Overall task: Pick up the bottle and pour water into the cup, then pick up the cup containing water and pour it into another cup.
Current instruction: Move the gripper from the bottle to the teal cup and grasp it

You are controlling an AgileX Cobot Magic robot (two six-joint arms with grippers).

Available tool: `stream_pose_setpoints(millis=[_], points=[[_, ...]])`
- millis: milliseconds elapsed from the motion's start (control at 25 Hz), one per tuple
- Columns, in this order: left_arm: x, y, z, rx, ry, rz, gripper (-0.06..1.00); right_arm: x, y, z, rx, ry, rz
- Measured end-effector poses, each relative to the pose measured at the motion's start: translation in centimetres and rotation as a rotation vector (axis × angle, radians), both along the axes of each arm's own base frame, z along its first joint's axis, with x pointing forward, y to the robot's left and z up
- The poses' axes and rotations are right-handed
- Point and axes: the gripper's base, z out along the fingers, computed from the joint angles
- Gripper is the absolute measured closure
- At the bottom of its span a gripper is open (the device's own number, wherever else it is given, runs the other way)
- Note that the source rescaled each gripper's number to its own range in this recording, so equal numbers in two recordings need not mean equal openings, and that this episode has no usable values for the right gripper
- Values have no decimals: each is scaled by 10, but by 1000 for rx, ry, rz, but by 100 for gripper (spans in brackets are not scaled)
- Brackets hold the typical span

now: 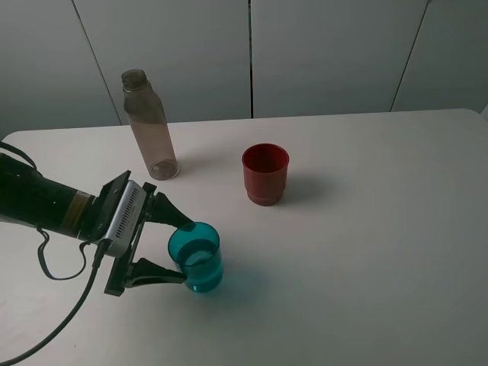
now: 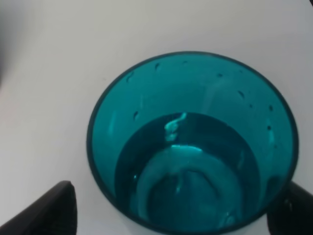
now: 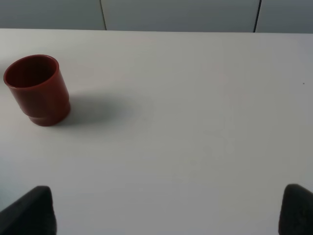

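The left jaws stand wide open and straddle the cup (image 1: 196,258), one dark fingertip (image 1: 178,220) close against its wall near the rim and the other low on the opposite side. In the left wrist view a sliver of bare counter (image 1: 366,229) shows between one tip and the tumbler, so they appear to bracket it without gripping. The right jaws, seen only from the right wrist, are also spread wide with nothing between them, above bare counter off to the side of another cup (image 1: 265,174). The cup stands upright near the front left and holds water (image 2: 188,166) in its lower part, with droplets on the inner wall. The bottle (image 1: 149,126) stands upright at the back left, well apart, so the first pour looks done. The step in hand appears to be picking up the filled cup. The next move calls for closing squarely on the tumbler's sides, firmly enough that the smooth tapered wall does not slip. It must then be lifted level and carried over to the red cup's mouth before tilting.
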Motion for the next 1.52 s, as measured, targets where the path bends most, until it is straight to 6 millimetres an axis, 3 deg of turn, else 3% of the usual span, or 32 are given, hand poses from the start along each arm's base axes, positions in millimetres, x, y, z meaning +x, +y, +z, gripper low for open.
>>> stream_pose_setpoints(millis=[360, 600, 1280, 1320, 1360, 1440, 1520], points=[[-4, -13, -15, 7, 56, -39, -5, 0, 0, 0, 0, 0, 0], [1, -25, -14, -9, 29, -47, -6, 0, 0, 0, 0, 0, 0], [7, -35, -25, -20, 32, -38, -6, 0, 0, 0, 0, 0, 0], [8, -35, -25, -21, 28, -38, -3, 0, 0, 0, 0, 0, 0], [9, -35, -25, -20, 26, -36, 7, 0, 0, 0, 0, 0, 0], [9, -36, -25, -20, 26, -34, 53, 0, 0, 0, 0, 0, 0], [9, -36, -25, -20, 26, -29, 54, 0, 0, 0, 0, 0, 0]])
